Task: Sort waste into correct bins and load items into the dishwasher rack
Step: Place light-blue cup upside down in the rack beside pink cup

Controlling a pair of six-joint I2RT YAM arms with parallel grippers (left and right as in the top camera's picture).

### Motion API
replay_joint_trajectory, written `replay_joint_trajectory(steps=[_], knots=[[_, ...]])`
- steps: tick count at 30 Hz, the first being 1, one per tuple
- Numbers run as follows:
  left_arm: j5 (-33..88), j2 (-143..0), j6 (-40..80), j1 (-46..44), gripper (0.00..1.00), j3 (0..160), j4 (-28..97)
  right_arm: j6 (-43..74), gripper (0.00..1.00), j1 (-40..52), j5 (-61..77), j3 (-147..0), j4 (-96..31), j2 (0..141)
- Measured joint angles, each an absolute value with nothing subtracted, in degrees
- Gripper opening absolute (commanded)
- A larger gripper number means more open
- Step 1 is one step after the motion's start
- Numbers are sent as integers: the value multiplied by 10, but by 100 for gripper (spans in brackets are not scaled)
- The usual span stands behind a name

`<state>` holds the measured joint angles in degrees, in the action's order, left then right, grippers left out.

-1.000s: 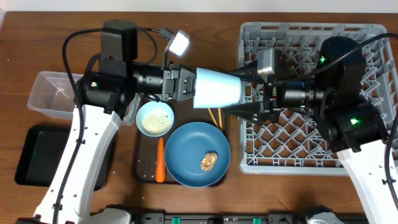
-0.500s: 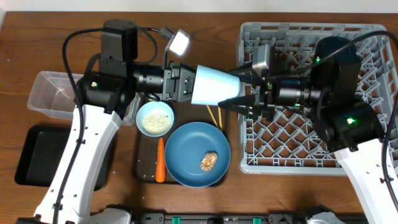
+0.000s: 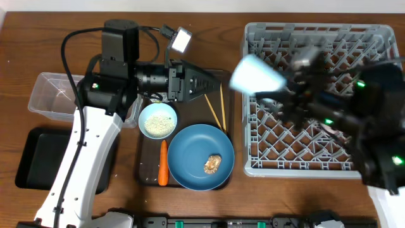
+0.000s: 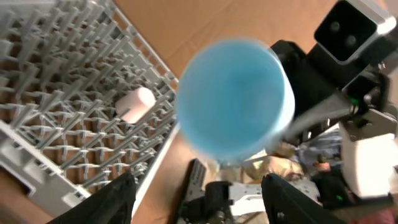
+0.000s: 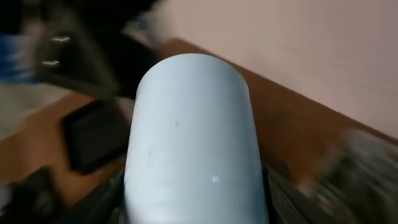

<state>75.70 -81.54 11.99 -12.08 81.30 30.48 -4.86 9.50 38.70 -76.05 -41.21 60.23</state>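
Grip | left hand (image 3: pixel 209 84) spread, empty | right hand (image 3: pixel 277 95) pinching light blue cup (image 3: pixel 255 75)

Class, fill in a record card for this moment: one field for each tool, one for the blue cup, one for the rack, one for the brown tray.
Left tool: open, holding nothing
Right tool: closed on the light blue cup
Cup position: in the air above the left edge of the rack
In the rack: a pink cup
On the brown tray: bowl of rice, plate with a food scrap, carrot, chopsticks
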Motion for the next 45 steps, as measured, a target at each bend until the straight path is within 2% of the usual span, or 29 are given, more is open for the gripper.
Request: replay_joint_trajectory(steps=[4,11,21,29,39,41,43,45], knots=[[734,-815,120,-121,68,813,305,-18,54,13,314,-761,-485,578],[709,-815,120,-121,68,813,313,104,47,-141,160,-761,-635,596],[701,-815,120,-121,68,813,322,166,50,-303,72,-761,-668,700],[700,-815,120,-121,68,813,326,183,51,-363,63,-761,-648,795],[700,-815,120,-121,68,813,326,215,51,-378,90,-761,-590,876],[700,-815,120,-121,68,813,326,221,56,-378,95,-761,-590,888],[700,-815,120,-121,68,813,326,228,65,-378,99,-761,-588,902],[700,-815,120,-121,68,813,326,232,70,-378,102,-761,-576,915]])
